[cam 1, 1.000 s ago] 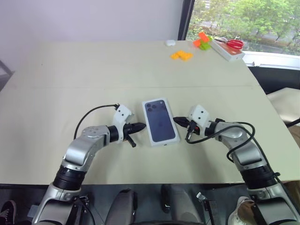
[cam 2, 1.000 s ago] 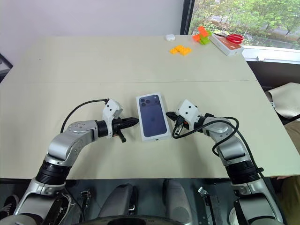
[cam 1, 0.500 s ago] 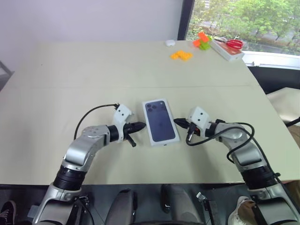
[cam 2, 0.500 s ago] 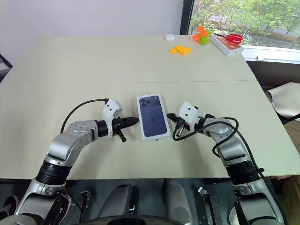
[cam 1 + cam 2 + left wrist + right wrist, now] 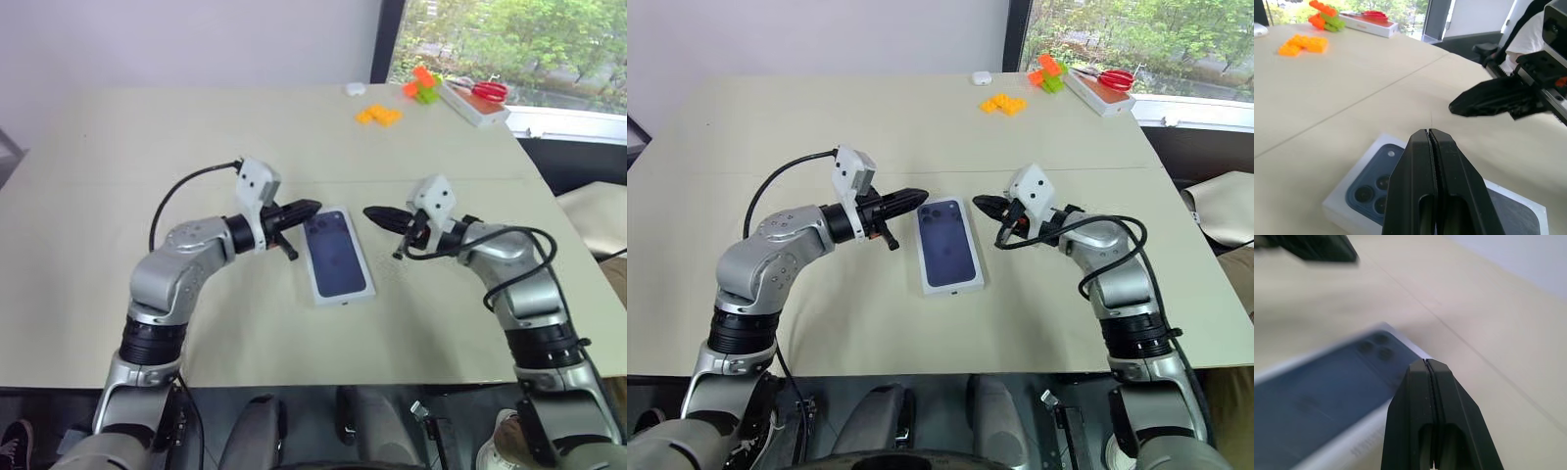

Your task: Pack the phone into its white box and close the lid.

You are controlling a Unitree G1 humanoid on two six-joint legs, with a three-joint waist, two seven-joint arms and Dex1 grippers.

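Note:
The lid (image 5: 338, 259) lies flat in the middle of the table with its dark phone picture facing up, and thin white sides show beneath its rim. The white box under it and the phone are hidden. My left gripper (image 5: 313, 208) is shut and empty, held level above the table with its tip over the lid's far left corner. My right gripper (image 5: 370, 212) is also shut and empty, level, just off the lid's far right corner and pointing at the left one. In the left wrist view the shut fingers (image 5: 1429, 147) hang over the lid (image 5: 1369, 188), facing the right gripper (image 5: 1488, 98).
Orange bricks (image 5: 379, 116), orange and green bricks (image 5: 423, 88), a small white object (image 5: 356, 89) and a white case with red scissors (image 5: 477, 98) sit at the far right corner. A seam (image 5: 147, 183) crosses the table behind the lid.
Both grippers have risen off the table beside the lid. The left tip now hangs over the lid's far left corner. The lid has not moved.

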